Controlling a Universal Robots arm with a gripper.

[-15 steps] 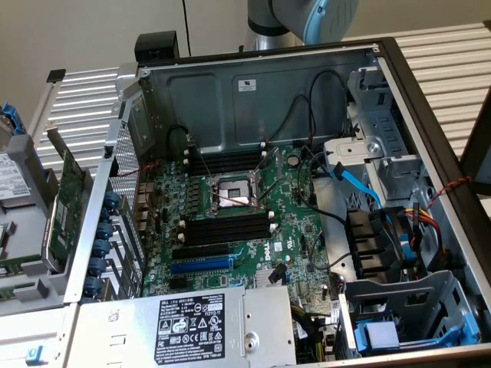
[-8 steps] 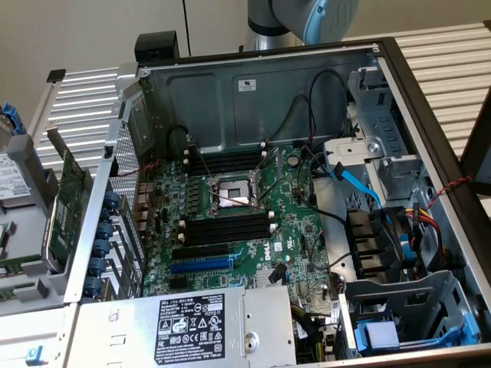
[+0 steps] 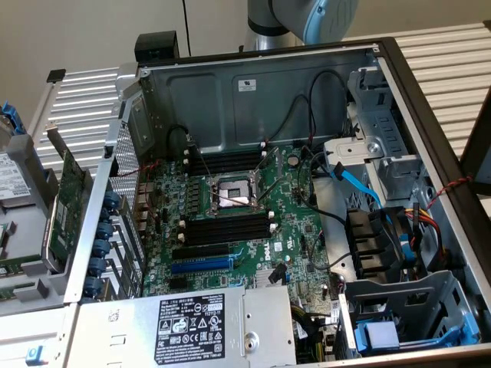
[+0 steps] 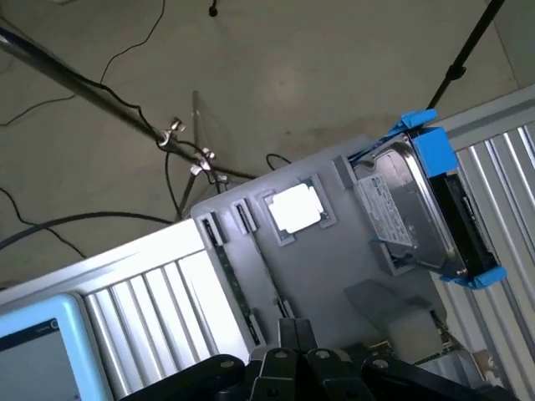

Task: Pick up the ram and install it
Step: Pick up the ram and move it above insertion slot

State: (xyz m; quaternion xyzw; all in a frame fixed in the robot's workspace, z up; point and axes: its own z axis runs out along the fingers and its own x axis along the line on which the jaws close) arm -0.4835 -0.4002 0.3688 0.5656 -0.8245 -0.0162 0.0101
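Note:
My gripper [image 4: 294, 332] hangs high above a grey parts tray [image 4: 326, 276] beside the computer case. Its black fingers meet at the tips with nothing between them. Two thin boards stand on edge in the tray's holders [image 4: 238, 284], and I cannot tell which of them is the ram. In the exterior view a larger green expansion card [image 3: 67, 192] stands upright in that tray at the exterior view's left. The arm [image 3: 276, 19] stands behind the far wall of the open case. The motherboard [image 3: 230, 207] has long black memory slots [image 3: 226, 228] with white end clips, and nothing is in them.
The tray also holds a silver processor chip [image 4: 294, 207] and a hard drive in a blue caddy [image 4: 418, 205]. Inside the case are the bare processor socket [image 3: 232, 192], a power supply [image 3: 188, 322], blue and black cables [image 3: 360, 188] and a drive cage [image 3: 406, 307]. Case walls rise all round.

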